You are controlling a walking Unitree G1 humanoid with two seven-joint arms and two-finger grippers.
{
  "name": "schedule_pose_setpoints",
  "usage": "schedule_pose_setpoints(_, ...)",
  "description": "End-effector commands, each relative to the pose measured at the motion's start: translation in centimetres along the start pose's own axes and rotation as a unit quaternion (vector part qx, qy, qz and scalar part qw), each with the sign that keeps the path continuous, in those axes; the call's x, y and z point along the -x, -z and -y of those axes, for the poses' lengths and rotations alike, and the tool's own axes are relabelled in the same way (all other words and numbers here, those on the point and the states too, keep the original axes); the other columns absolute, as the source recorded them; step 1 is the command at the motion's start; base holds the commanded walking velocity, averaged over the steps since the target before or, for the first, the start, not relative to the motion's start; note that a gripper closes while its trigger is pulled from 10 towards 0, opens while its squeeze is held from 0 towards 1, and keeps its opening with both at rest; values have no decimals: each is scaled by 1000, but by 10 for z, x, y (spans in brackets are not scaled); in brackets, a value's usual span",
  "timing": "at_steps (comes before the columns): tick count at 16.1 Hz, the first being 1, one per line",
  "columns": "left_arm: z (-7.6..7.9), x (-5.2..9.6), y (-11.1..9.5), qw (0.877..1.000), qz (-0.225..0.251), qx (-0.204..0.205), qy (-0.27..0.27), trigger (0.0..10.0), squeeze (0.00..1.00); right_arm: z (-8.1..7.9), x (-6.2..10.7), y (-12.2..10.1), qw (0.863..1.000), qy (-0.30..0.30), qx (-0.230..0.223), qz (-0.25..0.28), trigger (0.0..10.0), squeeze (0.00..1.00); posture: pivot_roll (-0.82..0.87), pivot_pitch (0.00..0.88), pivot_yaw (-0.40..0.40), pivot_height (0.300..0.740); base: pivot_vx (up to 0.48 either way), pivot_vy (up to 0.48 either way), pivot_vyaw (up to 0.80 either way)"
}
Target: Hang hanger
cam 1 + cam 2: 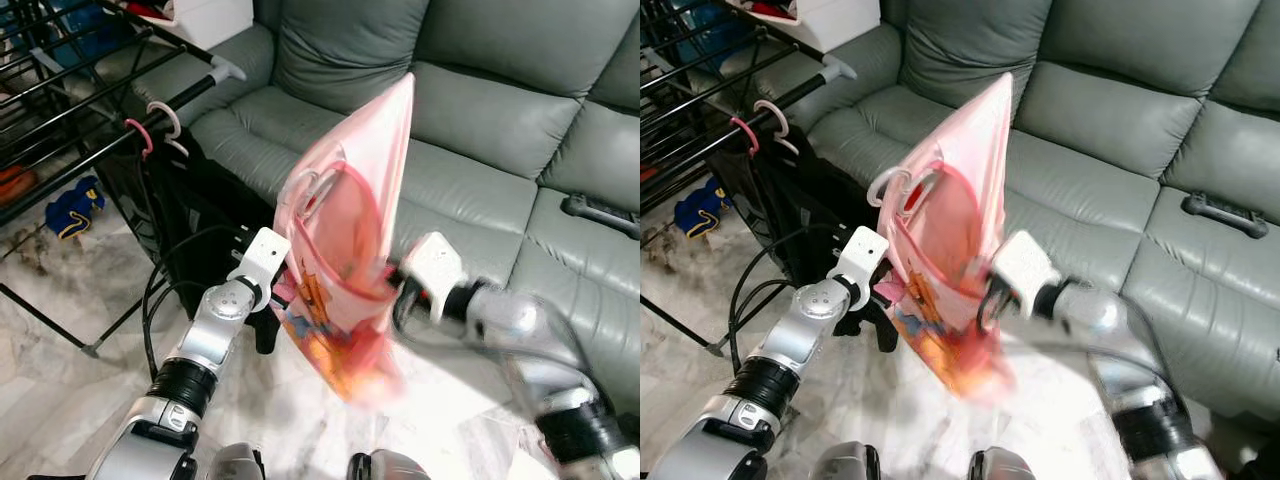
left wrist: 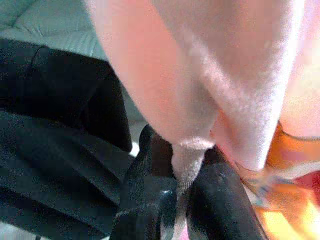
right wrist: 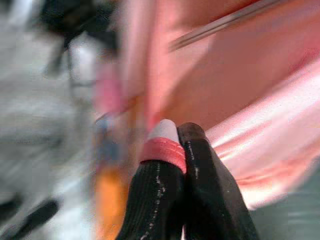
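Living room with a marble-look floor (image 1: 60, 380) and a big grey sofa (image 1: 470, 110) behind, black drying rack (image 1: 70, 110) off to the robot's left with pink and white hanger hooks (image 1: 160, 122) on its rail. The pink garment (image 1: 350, 250) is on its hanger (image 1: 315, 190), held up between both arms in front of the sofa. Left claw (image 2: 175, 205) is pinched tight on a fold of the cloth. Right claw (image 3: 175, 145) is clamped on what looks like a pink hanger part; it's blurry.

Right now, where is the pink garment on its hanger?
The pink garment is held up mid-frame in the eye views, between the left gripper and the right gripper, in front of the grey sofa, right of the drying rack.
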State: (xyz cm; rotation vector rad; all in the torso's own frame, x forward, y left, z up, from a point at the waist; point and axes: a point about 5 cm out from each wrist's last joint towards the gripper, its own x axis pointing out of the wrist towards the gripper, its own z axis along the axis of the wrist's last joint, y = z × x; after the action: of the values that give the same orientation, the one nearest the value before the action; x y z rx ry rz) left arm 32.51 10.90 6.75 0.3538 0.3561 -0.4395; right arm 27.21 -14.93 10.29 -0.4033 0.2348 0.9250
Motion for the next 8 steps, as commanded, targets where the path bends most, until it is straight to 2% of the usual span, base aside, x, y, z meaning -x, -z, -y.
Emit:
schedule_pose_setpoints(1,-9,-1,-10,1000,17,5,-13,0,0,-20,2,14,997,-64,6,-37,0,0,-53,57,-1,740,0,0,0)
schedule_pose_setpoints(4,-11,-1,-10,1000,14,2,-14,0,0,-38,9,27,992,-112,-1,-67,0,0,-57,63,5,740,0,0,0)
schedule_pose_setpoints(5,-10,-2,-9,1000,13,2,-12,0,0,-39,12,33,990,-114,2,-83,1725,0,-59,65,6,740,0,0,0)
schedule_pose_setpoints(6,-10,-2,-9,1000,13,-1,-9,0,0,-35,14,36,990,-105,6,-93,10000,1000,-59,65,6,740,0,0,0)
schedule_pose_setpoints(8,-9,-1,-9,1000,14,-4,-7,0,0,-23,20,44,986,-72,90,-122,10000,1000,-62,68,5,740,0,0,0)
